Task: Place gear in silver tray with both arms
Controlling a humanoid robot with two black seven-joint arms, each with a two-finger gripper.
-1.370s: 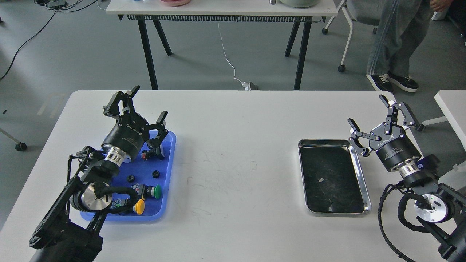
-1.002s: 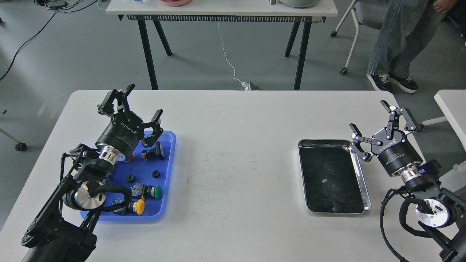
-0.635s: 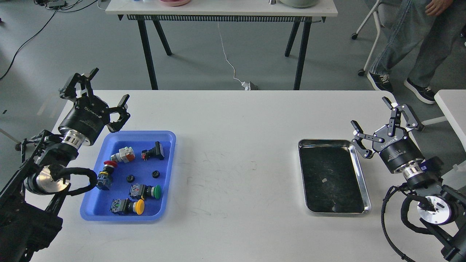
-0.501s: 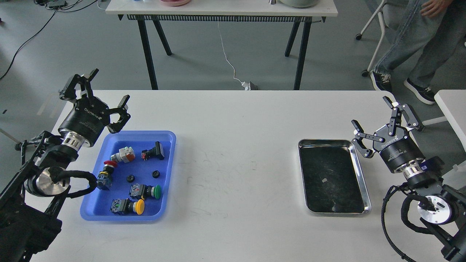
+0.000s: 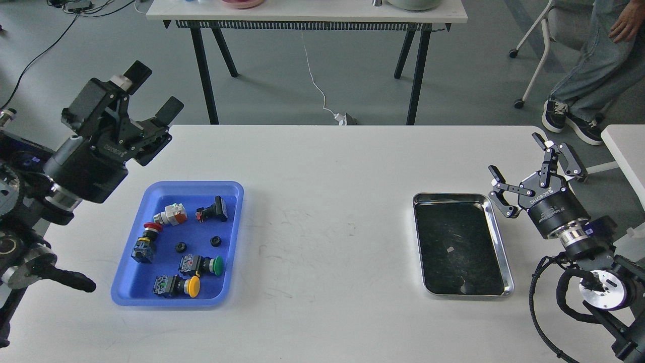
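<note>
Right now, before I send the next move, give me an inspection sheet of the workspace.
Surface: white table, scuffed near the middle.
Job's things: silver tray on the right, holding no parts; a small pale fleck on its dark bottom.
Clutter: blue tray on the left holds push buttons (green, yellow, red) and small black rings.
Grippers: left gripper raised beyond the blue tray, jaws open, empty; right gripper beside the silver tray, jaws open, empty.
Cables: black looms on both arms; white lead on the floor.
Surroundings: second table, seated person.
</note>
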